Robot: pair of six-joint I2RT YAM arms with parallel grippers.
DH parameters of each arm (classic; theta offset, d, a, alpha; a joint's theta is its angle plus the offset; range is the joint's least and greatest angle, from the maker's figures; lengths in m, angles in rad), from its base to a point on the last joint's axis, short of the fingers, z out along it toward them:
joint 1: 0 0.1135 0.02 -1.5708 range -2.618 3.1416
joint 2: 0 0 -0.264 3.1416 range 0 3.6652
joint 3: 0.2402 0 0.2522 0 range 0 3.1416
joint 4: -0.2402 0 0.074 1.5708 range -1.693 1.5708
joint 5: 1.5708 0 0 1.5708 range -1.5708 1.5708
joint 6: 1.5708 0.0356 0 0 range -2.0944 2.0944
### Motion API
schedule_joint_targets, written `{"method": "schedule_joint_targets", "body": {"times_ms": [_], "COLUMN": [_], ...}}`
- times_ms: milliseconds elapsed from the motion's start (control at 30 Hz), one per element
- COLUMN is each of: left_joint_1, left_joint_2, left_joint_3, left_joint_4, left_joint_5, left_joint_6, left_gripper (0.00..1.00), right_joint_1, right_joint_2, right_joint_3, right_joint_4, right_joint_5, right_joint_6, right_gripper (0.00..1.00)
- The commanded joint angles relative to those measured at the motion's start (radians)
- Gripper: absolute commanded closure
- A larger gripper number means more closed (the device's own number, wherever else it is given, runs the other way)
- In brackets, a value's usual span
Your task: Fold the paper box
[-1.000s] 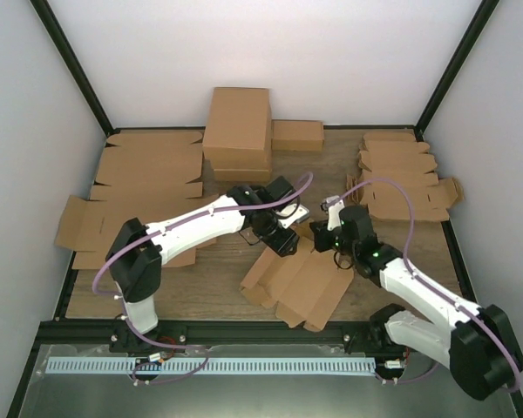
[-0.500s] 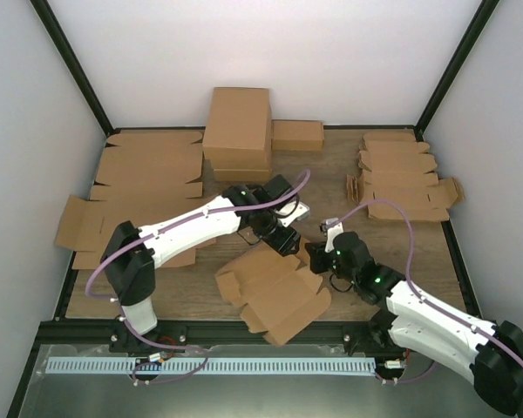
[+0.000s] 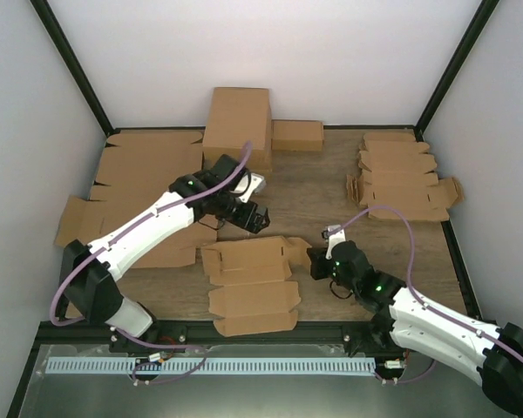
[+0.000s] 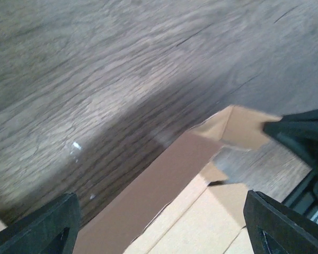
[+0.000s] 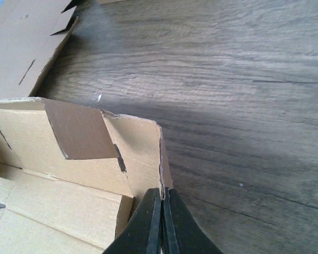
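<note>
The paper box (image 3: 248,283) is a brown die-cut blank lying mostly flat near the table's front centre. My right gripper (image 3: 317,265) is at the blank's right end. In the right wrist view this gripper (image 5: 162,203) is shut on the edge of an upright flap of the paper box (image 5: 69,174). My left gripper (image 3: 249,215) hovers just behind the blank's far edge, apart from it. In the left wrist view its jaws stand wide open, with the left gripper (image 4: 164,235) over the paper box (image 4: 196,201) and nothing between its fingers (image 4: 47,227).
Folded brown boxes (image 3: 237,131) are stacked at the back centre, a smaller one (image 3: 297,135) beside them. Wide flat cardboard sheets (image 3: 144,178) cover the left side. A pile of small blanks (image 3: 401,174) lies at the back right. Black frame posts edge the table.
My left gripper has let go of the blank, opened and pulled back to the left. The right gripper has dragged the blank toward the front; it has turned and now lies flatter.
</note>
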Motion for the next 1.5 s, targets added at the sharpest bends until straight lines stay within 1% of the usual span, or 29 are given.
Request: {"method": "schedule_joint_targets", "body": {"times_ms": [0, 100, 233, 300, 433, 500, 600, 700, 800, 933, 1100, 1133, 1200, 1367, 1467], "left_joint_1": [0.011, 0.009, 0.008, 0.01, 0.027, 0.045, 0.127, 0.241, 0.315, 0.382, 0.405, 0.405, 0.404, 0.397, 0.38], "left_joint_2": [-0.025, -0.047, -0.091, -0.107, -0.078, -0.056, -0.025, 0.021, 0.085, 0.127, 0.152, 0.161, 0.171, 0.167, 0.161], "left_joint_3": [-0.072, -0.1, -0.101, -0.094, -0.037, -0.008, 0.02, 0.052, 0.068, 0.049, 0.019, 0.014, -0.015, -0.114, -0.161], "left_joint_4": [0.024, 0.058, 0.129, 0.16, 0.139, 0.126, 0.125, 0.123, 0.13, 0.162, 0.185, 0.185, 0.209, 0.296, 0.328], "left_joint_5": [-0.014, -0.098, -0.199, -0.252, -0.395, -0.43, -0.366, -0.215, -0.059, 0.074, 0.209, 0.23, 0.266, 0.318, 0.325], "left_joint_6": [0.075, 0.118, 0.18, 0.197, 0.197, 0.191, 0.153, 0.113, 0.089, 0.061, 0.073, 0.072, 0.061, 0.011, -0.01], "left_gripper": [0.12, 0.12, 0.12, 0.11, 0.09, 0.08, 0.07, 0.07, 0.12, 0.21, 0.25, 0.28, 0.29, 0.32, 0.34], "right_joint_1": [0.01, 0.009, -0.015, -0.054, -0.15, -0.195, -0.26, -0.287, -0.288, -0.288, -0.285, -0.28, -0.262, -0.197, -0.162], "right_joint_2": [0.004, 0.011, 0.054, 0.104, 0.231, 0.313, 0.46, 0.56, 0.62, 0.651, 0.668, 0.677, 0.701, 0.745, 0.766], "right_joint_3": [0.064, 0.07, 0.064, 0.073, 0.094, 0.121, 0.182, 0.229, 0.248, 0.212, 0.147, 0.143, 0.138, 0.157, 0.186], "right_joint_4": [0.041, 0.106, 0.274, 0.358, 0.557, 0.65, 0.762, 0.848, 0.898, 0.962, 1.033, 1.041, 1.052, 1.05, 1.024], "right_joint_5": [0.108, 0.161, 0.188, 0.152, 0.05, 0.013, -0.073, -0.147, -0.185, -0.236, -0.27, -0.27, -0.257, -0.189, -0.15], "right_joint_6": [-0.048, -0.125, -0.243, -0.287, -0.355, -0.394, -0.442, -0.475, -0.471, -0.435, -0.398, -0.396, -0.398, -0.409, -0.424], "right_gripper": [0.99, 0.99, 0.99, 0.99, 0.99, 0.99, 0.99, 0.99, 0.99, 0.99, 0.99, 0.99, 0.99, 0.99, 0.99]}}
